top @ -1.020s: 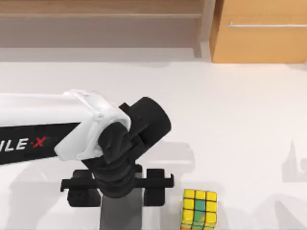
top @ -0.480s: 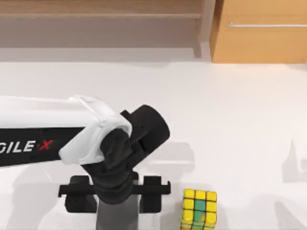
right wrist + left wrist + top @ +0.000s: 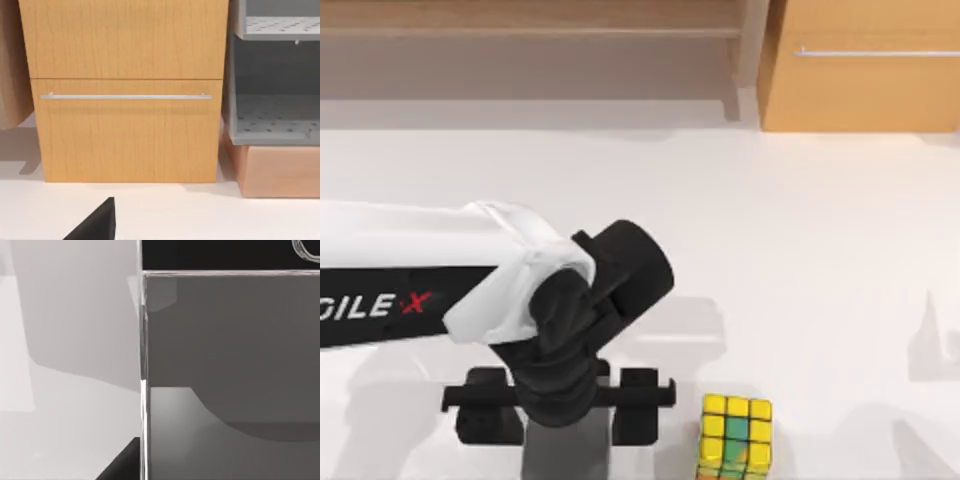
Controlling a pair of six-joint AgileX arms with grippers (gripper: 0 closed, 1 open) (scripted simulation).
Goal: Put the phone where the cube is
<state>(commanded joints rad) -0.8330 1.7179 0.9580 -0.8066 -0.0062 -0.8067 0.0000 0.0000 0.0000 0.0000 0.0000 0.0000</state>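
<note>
The phone [image 3: 567, 452] is a grey slab at the table's near edge, left of centre. My left gripper [image 3: 563, 418] reaches down over it, a black finger [image 3: 485, 418] pressed against each long side, shut on the phone. In the left wrist view the phone's grey face [image 3: 230, 355] is very close, with its dark end edge [image 3: 215, 254] at one end. The cube [image 3: 735, 435], yellow with green centre tiles, stands on the table just right of the gripper, apart from it. My right gripper [image 3: 97, 225] is parked off to the right, facing the cabinet.
A wooden cabinet [image 3: 865, 65] with a drawer handle [image 3: 125, 96] stands at the back right, grey shelves [image 3: 275, 75] beside it. A low wooden shelf [image 3: 530, 50] runs along the back left. The white table [image 3: 800, 250] stretches open between cabinet and cube.
Since a second ago my left arm shifted slightly left and toward the near edge, and the phone moved with it. Over the last half second nothing moved.
</note>
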